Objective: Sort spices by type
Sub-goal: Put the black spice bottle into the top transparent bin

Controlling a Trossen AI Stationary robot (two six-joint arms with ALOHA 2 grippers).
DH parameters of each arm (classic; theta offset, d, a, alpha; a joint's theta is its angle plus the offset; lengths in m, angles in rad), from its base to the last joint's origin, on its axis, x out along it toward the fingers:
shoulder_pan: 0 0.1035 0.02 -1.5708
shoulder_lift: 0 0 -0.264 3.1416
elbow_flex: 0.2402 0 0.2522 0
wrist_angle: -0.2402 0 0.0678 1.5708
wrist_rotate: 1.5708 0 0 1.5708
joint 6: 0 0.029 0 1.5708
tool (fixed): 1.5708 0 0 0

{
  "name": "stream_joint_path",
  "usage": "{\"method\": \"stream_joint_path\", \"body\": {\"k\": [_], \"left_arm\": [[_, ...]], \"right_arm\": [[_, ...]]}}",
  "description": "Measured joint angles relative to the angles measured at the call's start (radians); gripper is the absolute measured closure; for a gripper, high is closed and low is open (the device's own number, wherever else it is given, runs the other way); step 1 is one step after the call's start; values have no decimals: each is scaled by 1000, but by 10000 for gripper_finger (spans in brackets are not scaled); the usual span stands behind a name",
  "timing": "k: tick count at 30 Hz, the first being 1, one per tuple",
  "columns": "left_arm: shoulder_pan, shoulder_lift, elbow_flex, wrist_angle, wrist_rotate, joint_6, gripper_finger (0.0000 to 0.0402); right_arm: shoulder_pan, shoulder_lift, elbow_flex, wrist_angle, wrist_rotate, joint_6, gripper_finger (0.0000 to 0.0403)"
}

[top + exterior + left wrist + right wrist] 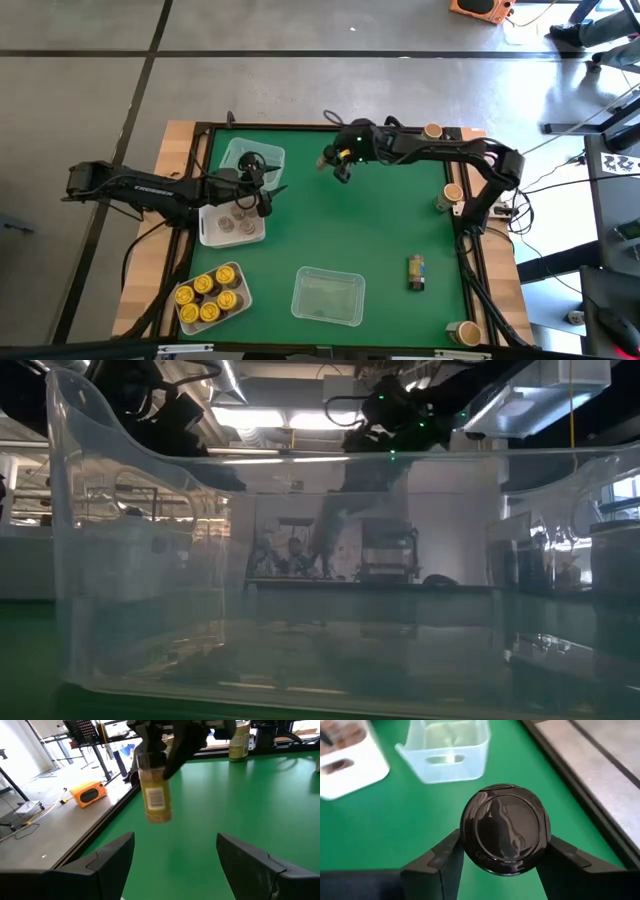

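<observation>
Above the upper middle of the green bench (380, 230), we see the right gripper (502, 852) clamped on a dark-lidded spice jar (505, 829); at centre left our left gripper (175, 852) hangs spread, empty, over the trays.

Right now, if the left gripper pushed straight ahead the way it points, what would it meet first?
Probably the dark-lidded spice jar held aloft by the right gripper. It hangs ahead of the open left gripper, though its depth and height are unclear.
</observation>
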Motion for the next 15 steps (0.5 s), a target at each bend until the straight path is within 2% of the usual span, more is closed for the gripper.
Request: {"method": "stream_joint_path", "body": {"k": [6, 15], "left_arm": [[0, 0, 0, 0, 0, 7, 121], [0, 0, 0, 12, 0, 14, 121]], "right_arm": [[24, 55, 39, -48, -10, -65, 195], [22, 98, 40, -79, -18, -71, 184]]}}
